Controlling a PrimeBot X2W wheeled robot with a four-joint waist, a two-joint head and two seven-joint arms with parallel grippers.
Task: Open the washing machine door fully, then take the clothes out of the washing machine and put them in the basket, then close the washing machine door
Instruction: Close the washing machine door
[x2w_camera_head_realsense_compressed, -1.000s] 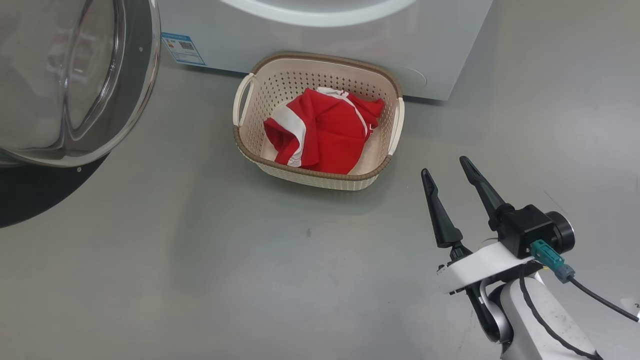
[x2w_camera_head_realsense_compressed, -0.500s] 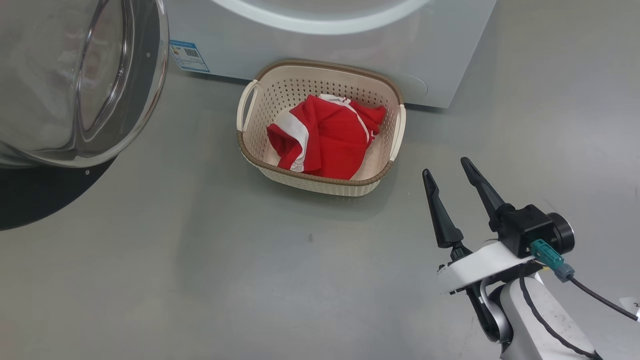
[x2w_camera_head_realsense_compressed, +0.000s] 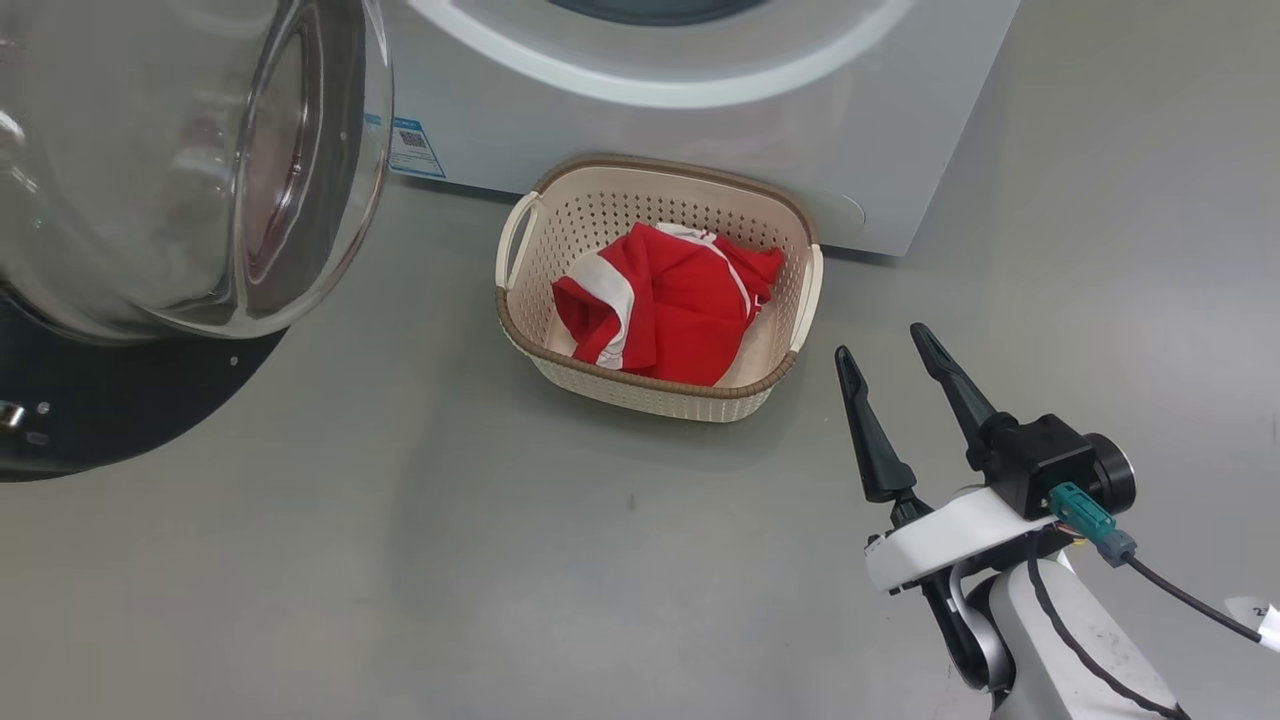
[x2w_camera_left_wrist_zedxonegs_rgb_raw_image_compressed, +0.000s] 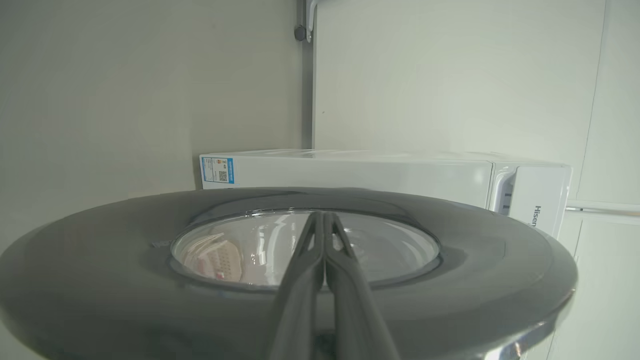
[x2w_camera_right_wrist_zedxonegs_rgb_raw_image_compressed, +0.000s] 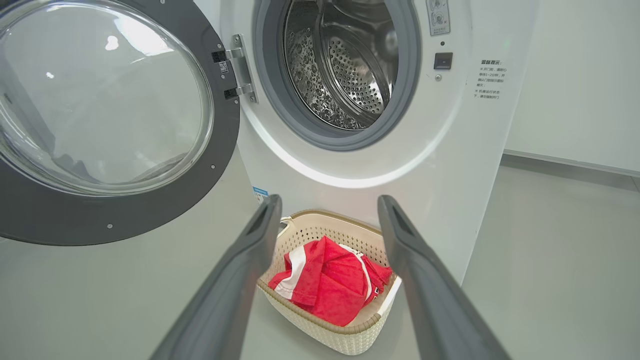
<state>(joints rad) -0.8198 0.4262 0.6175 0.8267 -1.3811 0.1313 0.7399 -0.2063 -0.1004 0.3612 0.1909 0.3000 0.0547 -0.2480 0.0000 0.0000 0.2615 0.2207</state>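
White front-loading washing machine (x2w_camera_right_wrist_zedxonegs_rgb_raw_image_compressed: 360, 165) on a grey floor (x2w_camera_head_realsense_compressed: 500, 560). Its round washing machine door (x2w_camera_right_wrist_zedxonegs_rgb_raw_image_compressed: 100, 100), black rim w/ clear bulging glass, stands swung open on the robot's left. The steel drum (x2w_camera_right_wrist_zedxonegs_rgb_raw_image_compressed: 345, 60) looks empty as far as it shows. A cream basket (x2w_camera_head_realsense_compressed: 655, 402) sits on the floor right at the machine's front, below the opening. The clothes (x2w_camera_head_realsense_compressed: 670, 310), red w/ white stripes, lie bunched inside it.

The left hand (x2w_camera_left_wrist_zedxonegs_rgb_raw_image_compressed: 323, 216), fingers pinched together w/ nothing btwn them, points across the door's outer face toward the glass centre. Whether it touches the door can't be told. The right hand (x2w_camera_head_realsense_compressed: 882, 341), spread wide & empty, hovers over the floor just right of the basket.

Likely step: closing the door, since unloading looks done. To do it well:
- Push w/ the closed fingers on the black rim far from the hinge, not on the glass.
- Follow the door's arc so the tips don't slide on the gloss.
- Keep the right hand clear of the opening.
- Press until the latch catches.

Writing: a blue label sticker (x2w_camera_head_realsense_compressed: 412, 150) w/ a QR code sits low on the machine's front, door side, text too small to read. Lettering (x2w_camera_left_wrist_zedxonegs_rgb_raw_image_compressed: 538, 217) on the upper front panel starts "Hisen", rest cut off. Printed notes (x2w_camera_right_wrist_zedxonegs_rgb_raw_image_compressed: 487, 80) right of the opening aren't legible.
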